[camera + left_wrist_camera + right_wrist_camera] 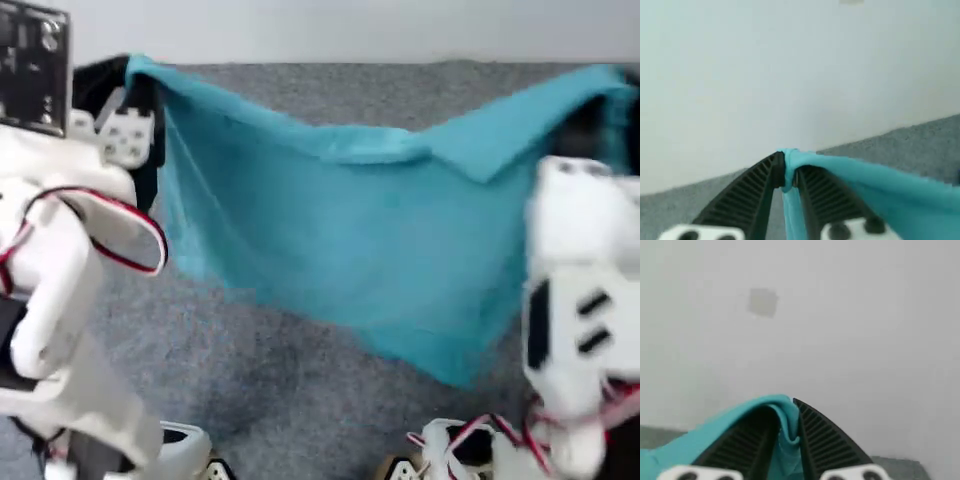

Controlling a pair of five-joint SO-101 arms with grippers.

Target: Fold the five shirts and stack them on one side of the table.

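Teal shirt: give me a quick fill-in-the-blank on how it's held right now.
The teal shirt hangs stretched between ____ hands. The left hand is ____ on it, and so is the right hand. Beneath it lies the ____ table.
Missing words: two; shut; grey.

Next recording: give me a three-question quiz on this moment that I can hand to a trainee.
1. True or false: the teal shirt lies flat on the grey table.
2. Multiple choice: the shirt is gripped by A) one gripper, B) both grippers, C) neither gripper.
3. Short answer: how many shirts are in view?

Key
1. False: it hangs stretched in the air above the table.
2. B: the left gripper and the right gripper are each shut on a fold of its cloth.
3. One.
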